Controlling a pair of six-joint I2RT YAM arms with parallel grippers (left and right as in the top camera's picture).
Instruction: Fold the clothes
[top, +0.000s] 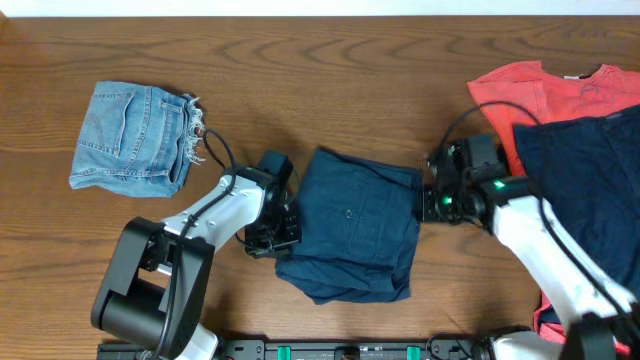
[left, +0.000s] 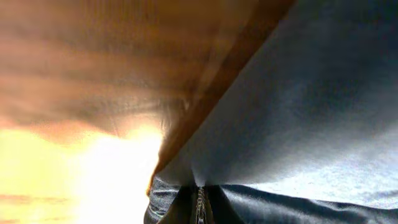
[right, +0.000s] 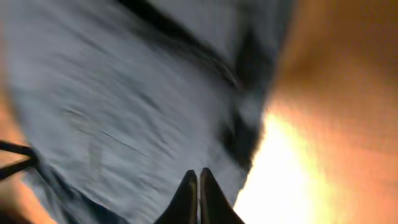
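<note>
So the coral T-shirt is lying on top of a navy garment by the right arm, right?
Not quite: the overhead view shows the navy garment lying on top of the coral T-shirt, by the right arm.

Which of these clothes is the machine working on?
The folded dark navy-blue garment in the middle: both the left tool and right tool are at its edges. The light-blue denim shorts, coral-red T-shirt and other navy piece lie apart.

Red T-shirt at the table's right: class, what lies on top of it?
A dark navy garment lies over the red T-shirt; mainly the shirt's upper part and collar show. The rest is covered.
</note>
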